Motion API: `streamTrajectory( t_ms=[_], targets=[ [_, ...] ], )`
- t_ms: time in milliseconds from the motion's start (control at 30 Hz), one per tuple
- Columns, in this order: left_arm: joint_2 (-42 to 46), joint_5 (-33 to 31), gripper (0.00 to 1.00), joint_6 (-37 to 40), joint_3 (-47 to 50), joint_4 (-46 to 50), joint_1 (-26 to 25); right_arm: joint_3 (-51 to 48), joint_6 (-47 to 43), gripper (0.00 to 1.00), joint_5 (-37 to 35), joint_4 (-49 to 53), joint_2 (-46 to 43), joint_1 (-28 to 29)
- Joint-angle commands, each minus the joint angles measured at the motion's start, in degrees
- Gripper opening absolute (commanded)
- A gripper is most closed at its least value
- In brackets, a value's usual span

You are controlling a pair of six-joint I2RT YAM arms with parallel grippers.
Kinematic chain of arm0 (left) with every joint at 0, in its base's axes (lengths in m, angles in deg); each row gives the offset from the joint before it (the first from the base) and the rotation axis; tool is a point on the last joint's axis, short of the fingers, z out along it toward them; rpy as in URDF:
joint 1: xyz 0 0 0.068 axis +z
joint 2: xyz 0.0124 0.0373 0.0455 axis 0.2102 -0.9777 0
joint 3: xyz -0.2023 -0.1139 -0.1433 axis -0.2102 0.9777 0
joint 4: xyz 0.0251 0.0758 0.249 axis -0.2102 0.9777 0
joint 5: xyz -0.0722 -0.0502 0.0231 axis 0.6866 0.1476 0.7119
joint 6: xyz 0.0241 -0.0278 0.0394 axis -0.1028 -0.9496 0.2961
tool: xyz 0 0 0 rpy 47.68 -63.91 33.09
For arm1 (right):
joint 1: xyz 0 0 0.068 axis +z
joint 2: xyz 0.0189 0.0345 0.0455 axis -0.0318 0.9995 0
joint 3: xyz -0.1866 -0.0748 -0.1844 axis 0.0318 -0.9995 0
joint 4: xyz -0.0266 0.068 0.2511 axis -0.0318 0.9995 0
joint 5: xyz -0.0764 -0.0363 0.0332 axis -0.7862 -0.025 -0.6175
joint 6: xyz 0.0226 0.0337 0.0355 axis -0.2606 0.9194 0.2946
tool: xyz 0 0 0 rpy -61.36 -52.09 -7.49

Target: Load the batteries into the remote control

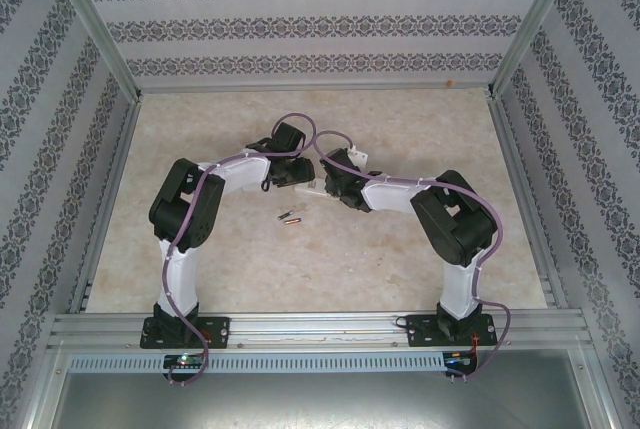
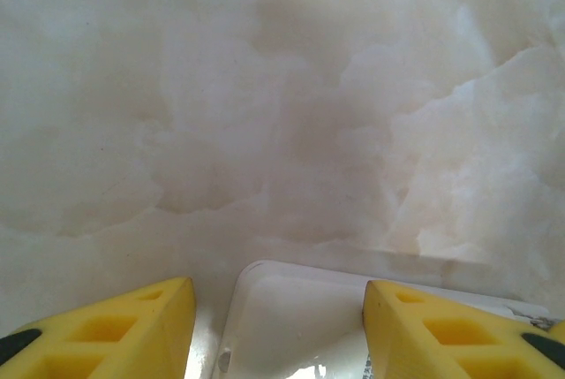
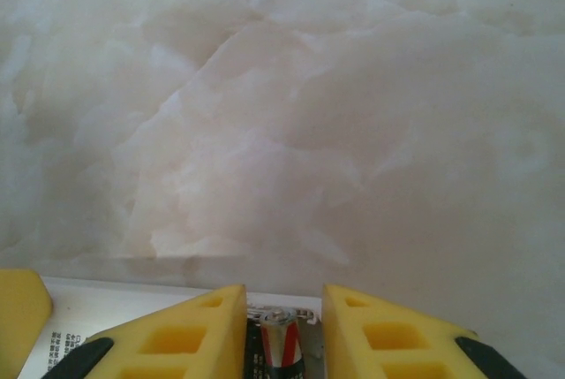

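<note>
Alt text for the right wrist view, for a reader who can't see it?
A battery sits in the white remote control's compartment, directly between the right gripper's two parted yellow fingers at the bottom edge. Pale marbled table stretches beyond, and a third yellow finger pokes in at the lower left corner.

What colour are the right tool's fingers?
Yellow fingers, clearest in the right wrist view.

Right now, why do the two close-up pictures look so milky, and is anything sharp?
Left wrist view: the marble table is washed out and soft, with glare on the white remote; right wrist view: equally hazy, though the battery between the yellow fingers reads fairly clearly; top external view: evenly lit, but the loose battery is tiny and grainy.
</note>
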Motion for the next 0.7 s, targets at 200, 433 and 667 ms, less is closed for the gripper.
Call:
streamTrajectory(
  t_ms=[200,433,667],
  targets=[
    [0.2,1.44,0.53,-0.74,1.58,2.47,0.26,0.4,1.47,0.27,1.53,4.99,-4.34,-0.33],
    [0.2,1.19,0.53,-0.74,1.48,2.63,0.21,0.71,1.64,0.2,2.63,5.27,-2.41,-0.45],
    [0.19,1.14,0.53,-0.62,1.53,2.65,0.28,2.1,1.37,0.17,3.66,5.36,-0.17,-0.57]
  ],
)
